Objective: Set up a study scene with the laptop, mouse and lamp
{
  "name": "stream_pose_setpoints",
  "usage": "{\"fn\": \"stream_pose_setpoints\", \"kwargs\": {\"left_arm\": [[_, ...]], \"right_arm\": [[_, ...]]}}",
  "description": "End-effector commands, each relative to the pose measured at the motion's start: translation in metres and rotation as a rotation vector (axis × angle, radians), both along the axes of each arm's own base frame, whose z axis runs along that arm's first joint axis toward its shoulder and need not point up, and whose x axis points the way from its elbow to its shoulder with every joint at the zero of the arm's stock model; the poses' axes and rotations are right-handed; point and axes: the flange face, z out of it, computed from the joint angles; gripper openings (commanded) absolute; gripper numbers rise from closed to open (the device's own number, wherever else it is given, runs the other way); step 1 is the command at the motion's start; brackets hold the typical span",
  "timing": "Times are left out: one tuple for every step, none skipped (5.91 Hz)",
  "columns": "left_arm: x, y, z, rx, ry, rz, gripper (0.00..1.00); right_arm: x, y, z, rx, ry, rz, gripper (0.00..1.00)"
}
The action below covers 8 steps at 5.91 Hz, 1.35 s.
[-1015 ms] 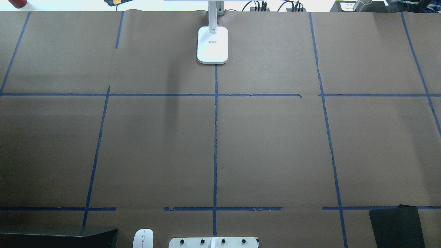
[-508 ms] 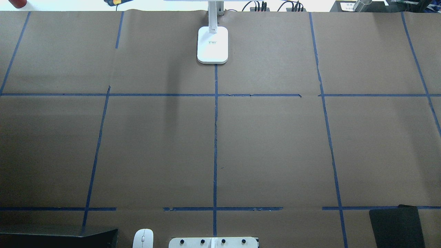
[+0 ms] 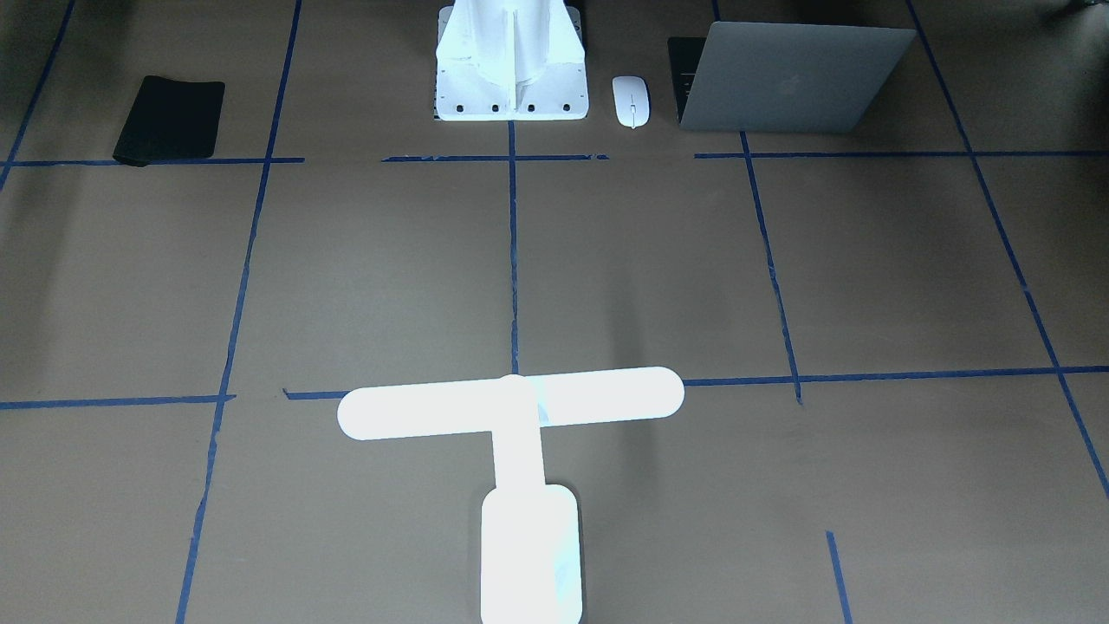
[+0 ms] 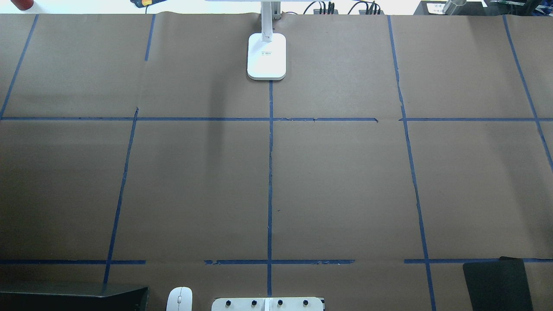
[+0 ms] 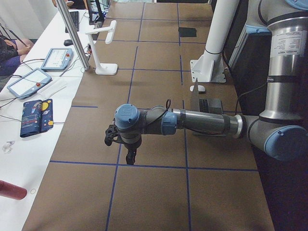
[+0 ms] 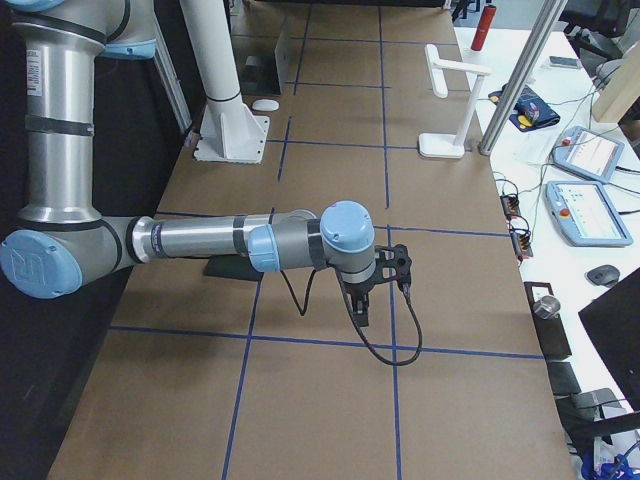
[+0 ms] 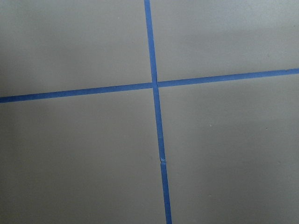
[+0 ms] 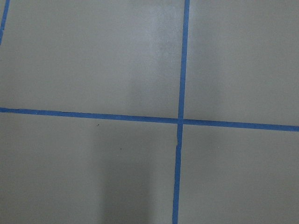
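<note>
Sitting at the robot's edge of the surface (image 4: 345, 181), the laptop (image 3: 788, 78) is on the left-arm side with its lid raised and the logo facing across the table. The mouse (image 3: 631, 100) lies flat between the laptop and the white pedestal (image 3: 511, 69), apart from both. The lamp (image 3: 518, 433) is off and upright at the far edge, its base on the centre tape (image 4: 270, 181) line. A black mat (image 3: 169, 119) lies at the near edge on the right-arm side.

Left pincer (image 5: 130, 158): hangs pointing down over bare paper, well apart from all three things. It shows only in the side view, so I cannot tell if it is open or closed. Right pincer (image 6: 361, 310): same posture and the same limit, cannot tell. Both wrist cameras see only a tape crossing.

Judgement: nothing is in hand and setup is not begun. The laptop is the likely first move, for the left arm.

Notes for doing it well:
- Take the laptop by its base edge, not the raised lid, as the hinge may fold.
- Slide it low toward the centre and keep it level.
- Mind the mouse just beside it, which a sweep could knock.
- Leave room in front of the lamp for the screen.
</note>
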Motion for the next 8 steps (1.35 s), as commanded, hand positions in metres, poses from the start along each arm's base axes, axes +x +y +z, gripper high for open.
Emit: {"fn": "stream_pose_setpoints", "kwargs": {"left_arm": [[0.000,-0.021,-0.035,-0.081,0.002,-0.138,1.00],[0.006,-0.026,-0.070,-0.099,0.014,-0.207,1.00],[0.027,-0.015,-0.114,-0.156,0.032,-0.271,1.00],[0.052,0.018,-0.155,-0.228,0.044,-0.305,1.00],[0.094,0.059,-0.202,-0.335,0.056,-0.339,1.00],[0.117,0.108,-0.234,-0.423,0.072,-0.378,1.00],[0.147,0.138,-0.273,-0.551,0.093,-0.448,1.00],[0.177,0.162,-0.298,-0.619,0.064,-0.513,1.00]], "right_arm": [[-0.002,-0.006,-0.002,0.002,0.000,-0.006,1.00],[-0.003,-0.010,-0.006,0.005,-0.001,-0.008,1.00],[-0.003,-0.010,-0.001,-0.005,0.000,-0.007,1.00],[-0.012,-0.013,0.005,-0.008,0.017,-0.029,1.00],[-0.012,-0.020,-0.001,0.006,0.017,-0.028,1.00],[-0.013,-0.023,0.006,-0.040,0.004,-0.001,1.00],[-0.013,-0.024,0.001,-0.070,-0.010,0.037,1.00],[-0.013,-0.026,-0.002,-0.049,-0.010,0.038,1.00]]}}
